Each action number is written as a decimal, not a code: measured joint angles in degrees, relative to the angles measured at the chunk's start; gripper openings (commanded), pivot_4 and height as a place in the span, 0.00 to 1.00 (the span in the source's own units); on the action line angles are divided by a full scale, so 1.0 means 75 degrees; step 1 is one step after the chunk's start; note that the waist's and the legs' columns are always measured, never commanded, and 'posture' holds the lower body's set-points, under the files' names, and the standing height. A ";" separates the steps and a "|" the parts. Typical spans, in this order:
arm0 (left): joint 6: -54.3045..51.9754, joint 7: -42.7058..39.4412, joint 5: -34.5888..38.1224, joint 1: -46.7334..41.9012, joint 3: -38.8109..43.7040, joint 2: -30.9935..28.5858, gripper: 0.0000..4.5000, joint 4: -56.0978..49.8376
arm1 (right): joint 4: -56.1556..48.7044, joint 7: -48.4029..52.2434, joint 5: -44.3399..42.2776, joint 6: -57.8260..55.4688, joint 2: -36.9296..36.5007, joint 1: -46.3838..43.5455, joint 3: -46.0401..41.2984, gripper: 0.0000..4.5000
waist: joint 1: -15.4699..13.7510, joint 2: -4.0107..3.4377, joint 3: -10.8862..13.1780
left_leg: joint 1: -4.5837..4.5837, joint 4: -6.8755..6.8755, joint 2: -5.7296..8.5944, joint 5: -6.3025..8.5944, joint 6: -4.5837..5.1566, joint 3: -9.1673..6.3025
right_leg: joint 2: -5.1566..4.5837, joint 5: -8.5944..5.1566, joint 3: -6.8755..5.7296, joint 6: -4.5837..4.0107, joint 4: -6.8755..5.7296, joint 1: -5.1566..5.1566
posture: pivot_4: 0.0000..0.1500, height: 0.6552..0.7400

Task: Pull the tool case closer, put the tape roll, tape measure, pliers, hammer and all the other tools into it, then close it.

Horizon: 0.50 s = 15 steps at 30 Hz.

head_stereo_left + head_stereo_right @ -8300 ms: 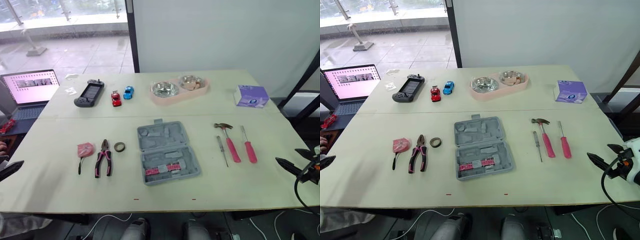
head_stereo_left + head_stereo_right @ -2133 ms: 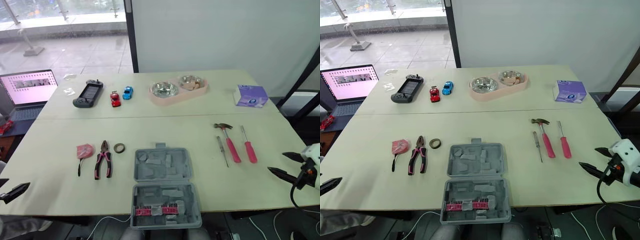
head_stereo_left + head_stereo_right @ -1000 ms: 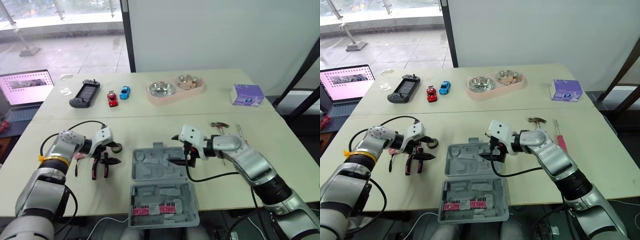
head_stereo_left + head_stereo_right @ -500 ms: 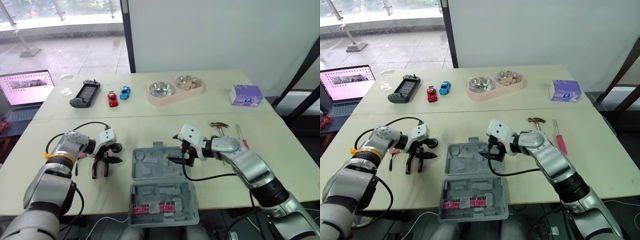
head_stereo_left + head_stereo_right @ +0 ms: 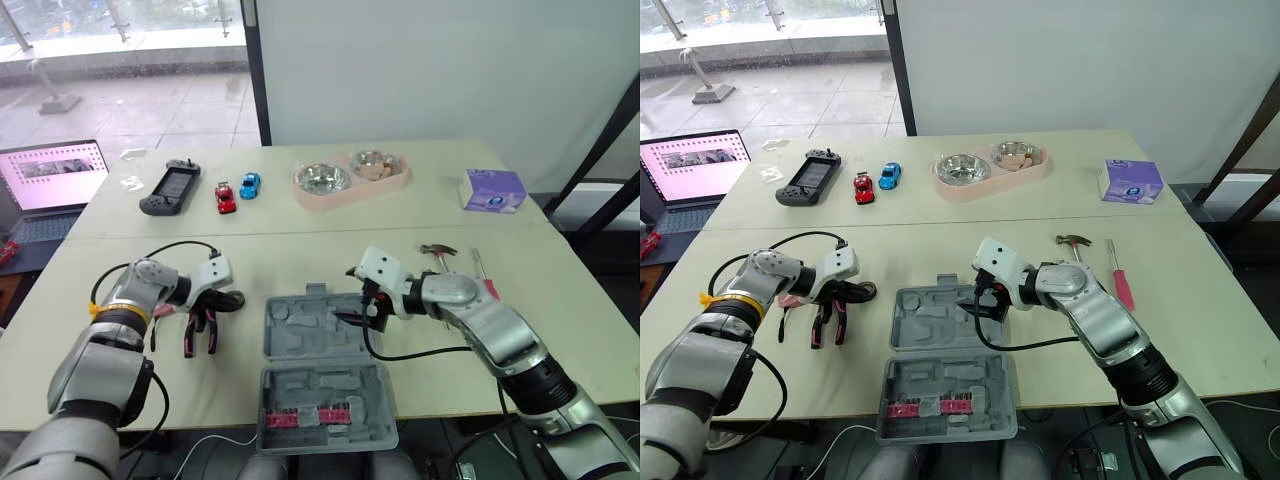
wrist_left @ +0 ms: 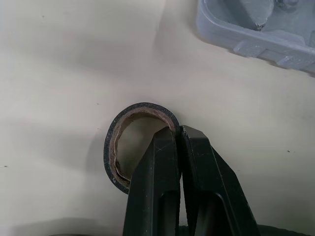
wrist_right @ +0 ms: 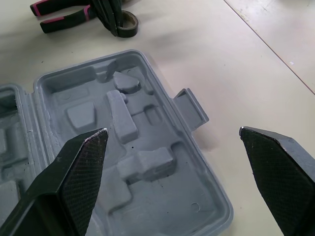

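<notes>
Our left gripper [image 6: 178,129] pinches the wall of the tape roll [image 6: 108,147], with one finger inside the ring and the other outside. The roll appears to lie flat on the tabletop [image 5: 120,380]. The pinch takes only a narrow bit of the rim, so we should lift straight up and slowly. The roll may swing or slip if we jerk it. Then we carry it toward the open tool case [image 5: 300,335], which lies close beside this gripper, and lower it into a recess before we let go.

The pliers [image 5: 203,330] lie just beside the left gripper, on the side away from the case. We should rise clear of their handles.

Our right gripper [image 7: 172,132] hangs with its fingers spread wide over the far half of the case, holding nothing. It should keep out of the left arm's path. The hammer [image 5: 438,250] lies behind it, away from the case.

The case lies flat and open. The half under the right gripper has bare grey recesses. The other half holds a row of pink bits [image 5: 322,413].
</notes>
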<state>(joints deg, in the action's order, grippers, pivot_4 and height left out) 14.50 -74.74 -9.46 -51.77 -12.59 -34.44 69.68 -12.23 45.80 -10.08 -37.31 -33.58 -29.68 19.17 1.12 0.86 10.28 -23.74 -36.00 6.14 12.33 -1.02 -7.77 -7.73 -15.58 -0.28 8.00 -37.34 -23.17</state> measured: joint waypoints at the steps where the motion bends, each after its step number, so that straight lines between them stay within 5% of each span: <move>1: 0.0021 -0.0145 0.0004 -0.0038 0.0002 -0.0039 0.01 -0.0008 | 0.0000 -0.0005 0.0005 0.0001 0.0000 0.0000 0.0000 1.00 | 0.0000 0.0000 0.0000 | -0.0004 -0.0001 0.0000 0.0000 0.0000 0.0000 | 0.0001 0.0000 0.0000 0.0000 0.0000 -0.0004 | 1.00 0.80; 8: -0.0043 -0.1968 0.0582 -0.0329 0.0120 -0.0383 0.01 -0.1153 | 0.0003 -0.0063 0.0052 0.0004 0.0091 0.0000 0.0003 1.00 | -0.0006 0.0001 0.0001 | -0.0022 -0.0013 0.0000 0.0000 0.0000 -0.0001 | 0.0001 0.0000 -0.0001 0.0000 -0.0002 -0.0013 | 1.00 0.80; 15: -0.0723 -0.2332 0.1498 -0.0046 -0.0691 -0.0107 0.01 -0.2785 | -0.0197 -0.0039 0.0045 -0.0072 0.0213 0.0008 0.0058 1.00 | 0.0000 0.0001 0.0001 | -0.0023 -0.0015 -0.0001 0.0000 0.0001 -0.0004 | 0.0001 0.0000 0.0000 0.0000 -0.0003 -0.0014 | 1.00 0.80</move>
<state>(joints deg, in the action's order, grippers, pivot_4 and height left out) 9.08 -92.24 1.78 -52.11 -17.77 -35.24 48.80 -13.71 45.50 -9.74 -37.85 -31.98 -29.62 19.61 1.12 0.87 10.28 -23.92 -36.11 6.13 12.33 -1.01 -7.80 -7.73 -15.58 -0.28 8.00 -37.36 -23.27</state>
